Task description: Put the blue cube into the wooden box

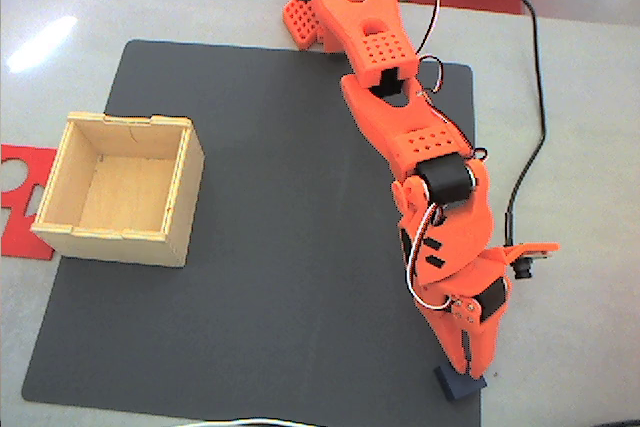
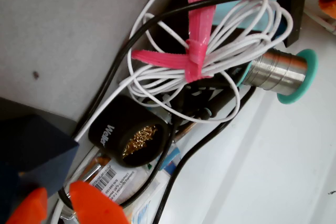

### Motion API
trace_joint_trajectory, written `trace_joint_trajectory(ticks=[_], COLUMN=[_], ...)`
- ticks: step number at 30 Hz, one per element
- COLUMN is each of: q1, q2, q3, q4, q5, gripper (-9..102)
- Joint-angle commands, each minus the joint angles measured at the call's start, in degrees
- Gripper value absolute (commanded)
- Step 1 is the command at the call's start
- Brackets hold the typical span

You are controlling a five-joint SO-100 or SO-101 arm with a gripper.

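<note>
The blue cube sits at the front right corner of the dark mat, close to the table's front edge. My orange gripper points down right at it, its tips touching or just over the cube's top. In the wrist view the cube is a dark block at the lower left, just beyond the two orange fingertips. There the gripper has only a narrow gap, and it does not hold the cube. The wooden box stands open-topped and empty at the mat's left edge, far from the gripper.
A flat red cut-out sheet lies left of the box. A black cable runs down the table on the right. Beyond the table edge, the wrist view shows a coiled white cable bound with pink tape, a solder spool and a black tip-cleaner pot.
</note>
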Motion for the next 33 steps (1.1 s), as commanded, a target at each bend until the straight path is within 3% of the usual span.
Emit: trace_joint_trajectory(ticks=[1,12,17,19,24,33], q1=[0.4,2.1,3.8,3.9,1.4,2.2], q2=[1.0,2.6,10.1,15.2,20.0,11.2], q3=[-1.2,-1.9,-2.0,-2.0,-2.0,-1.9], q4=[4.5,22.0,31.9,32.3,31.7,22.5], q5=[-0.4,-1.2,4.7,6.3,6.0,12.0], gripper=[2,0,1,2,24,24])
